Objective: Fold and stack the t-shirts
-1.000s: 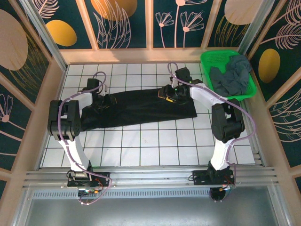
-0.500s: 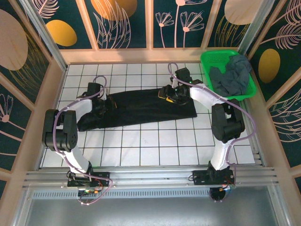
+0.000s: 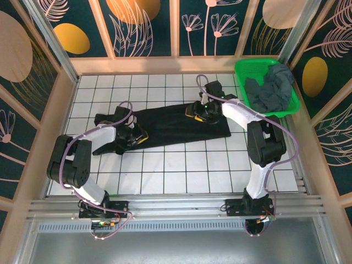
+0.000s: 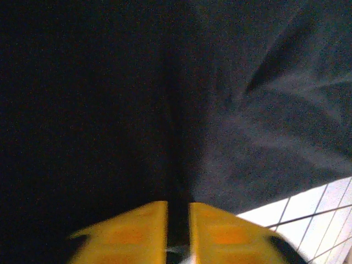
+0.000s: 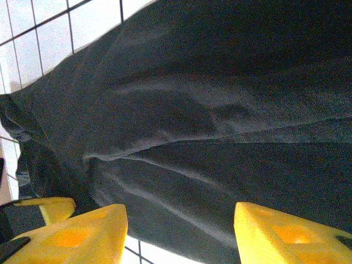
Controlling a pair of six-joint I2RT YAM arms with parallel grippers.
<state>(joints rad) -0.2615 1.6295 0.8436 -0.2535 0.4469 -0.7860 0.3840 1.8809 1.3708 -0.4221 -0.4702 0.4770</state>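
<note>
Seen from above, the black shirt (image 3: 170, 124) lies as a long, narrow band across the far half of the tiled table (image 3: 165, 165), running from the left side to near the basket (image 3: 252, 67). The left gripper (image 3: 140, 138) sits low on the shirt's near edge, toward its left end, with its yellow tips pointing right. From this height it cannot be told whether cloth is pinched. The right gripper (image 3: 193, 114) rests on the shirt's far edge, right of the middle, well apart from the left one. The grey shirt (image 3: 269, 91) lies heaped in the green basket at the far right corner.

At the left wrist, the black shirt (image 4: 165, 99) spreads out ahead of the left gripper (image 4: 177, 212). It is very dark on the left and lighter and wrinkled on the right, where its edge meets the white table (image 4: 308, 212). The yellow fingers (image 4: 135, 231) stand nearly together, with a thin dark slit between them. The cloth begins right at the tips, but I cannot tell whether a fold is caught in the slit.

At the right wrist, the right gripper (image 5: 179, 220) is released, its fingers (image 5: 82, 236) wide apart. The black shirt (image 5: 220, 110) spans the gap just beyond the tips, with a raised fold crossing it. Bare table (image 5: 49, 38) shows at the upper left.
</note>
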